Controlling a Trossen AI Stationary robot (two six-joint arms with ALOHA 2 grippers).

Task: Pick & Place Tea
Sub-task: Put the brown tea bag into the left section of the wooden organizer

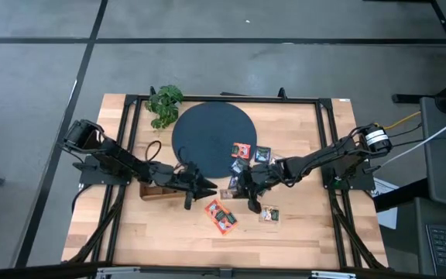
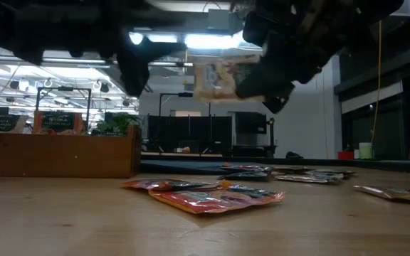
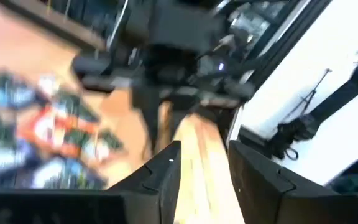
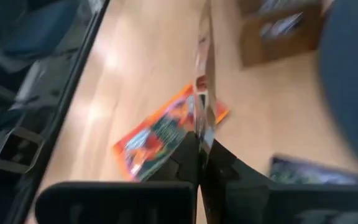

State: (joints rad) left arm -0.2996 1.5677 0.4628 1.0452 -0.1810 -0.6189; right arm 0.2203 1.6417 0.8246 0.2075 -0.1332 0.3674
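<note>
The right gripper is clamped on one pale tea sachet, pinched by its thin edge and held clear above the bench, likely so it can be carried left to the wooden tray. The left gripper, fingers apart and empty, hovers by the tray's right end. Two orange-red sachets lie near the front; others rest by the dark disc

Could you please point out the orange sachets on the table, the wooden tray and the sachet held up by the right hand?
orange sachets (image 1: 221, 215), high view, middle of the pair.
wooden tray (image 2: 55, 154), low view, front wall.
held sachet (image 2: 219, 80), low view, its face.
right hand (image 4: 199, 149), right wrist view, fingertips.
</note>
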